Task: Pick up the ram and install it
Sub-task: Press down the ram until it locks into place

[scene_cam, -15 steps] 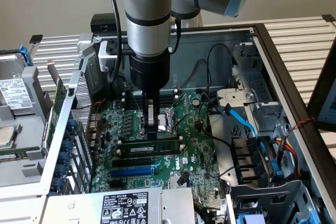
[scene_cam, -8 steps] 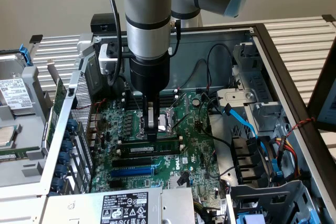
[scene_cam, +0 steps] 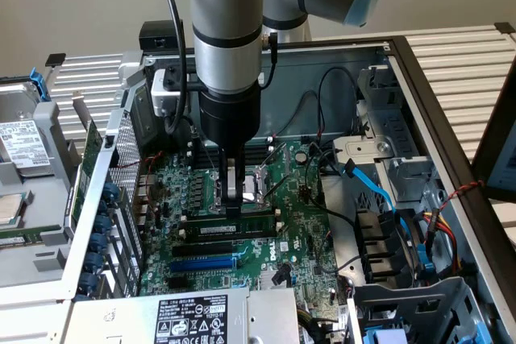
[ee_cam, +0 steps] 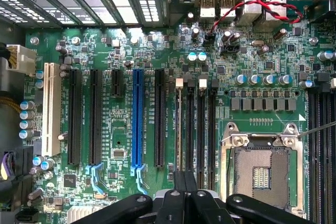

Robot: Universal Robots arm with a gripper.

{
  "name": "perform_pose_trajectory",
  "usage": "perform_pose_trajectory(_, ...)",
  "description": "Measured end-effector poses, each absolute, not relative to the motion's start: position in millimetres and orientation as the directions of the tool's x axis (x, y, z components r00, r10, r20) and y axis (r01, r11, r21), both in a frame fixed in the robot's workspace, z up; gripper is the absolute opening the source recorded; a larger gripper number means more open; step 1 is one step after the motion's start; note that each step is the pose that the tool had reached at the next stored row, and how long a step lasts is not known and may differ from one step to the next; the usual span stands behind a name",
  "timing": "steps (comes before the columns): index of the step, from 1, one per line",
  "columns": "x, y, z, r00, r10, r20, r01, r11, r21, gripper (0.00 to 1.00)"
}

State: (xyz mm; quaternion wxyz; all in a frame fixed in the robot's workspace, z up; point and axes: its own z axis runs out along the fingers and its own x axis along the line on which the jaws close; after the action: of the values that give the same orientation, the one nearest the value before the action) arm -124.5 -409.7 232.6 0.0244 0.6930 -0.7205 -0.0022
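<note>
The ram (scene_cam: 242, 231) is a long green stick with a small white label. It stands on edge in one of the black memory slots (scene_cam: 211, 249) on the green motherboard (scene_cam: 294, 231), inside the open computer case. My gripper (scene_cam: 233, 212) hangs straight down over the ram's middle with its fingers shut together and nothing between them. The tips are at the ram's top edge, and I cannot tell whether they touch it. In the wrist view the shut gripper (ee_cam: 185, 178) sits over the row of memory slots (ee_cam: 202, 129).
A blue expansion slot (scene_cam: 203, 263) lies in front of the memory slots, and the open CPU socket (scene_cam: 258, 183) is behind the gripper. Blue cables (scene_cam: 379, 191) and drive bays fill the exterior view's right. A labelled power supply (scene_cam: 192, 317) sits at the front, with metal case walls all round.
</note>
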Motion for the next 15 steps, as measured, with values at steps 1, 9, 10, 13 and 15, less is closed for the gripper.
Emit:
perform_pose_trajectory(1,-124.5,-409.7,232.3,-0.038,-0.999,0.032,-0.999,0.040,0.037,0.10)
perform_pose_trajectory(9,-124.6,-410.2,229.5,-0.038,-0.999,0.033,-0.999,0.039,0.037,0.10)
perform_pose_trajectory(10,-124.6,-410.2,229.4,-0.038,-0.999,0.032,-0.999,0.039,0.037,0.10)
perform_pose_trajectory(13,-124.6,-411.7,229.2,-0.038,-0.999,0.032,-0.999,0.039,0.037,0.10)
perform_pose_trajectory(15,-124.7,-411.9,229.3,-0.038,-0.999,0.032,-0.999,0.039,0.037,0.10)
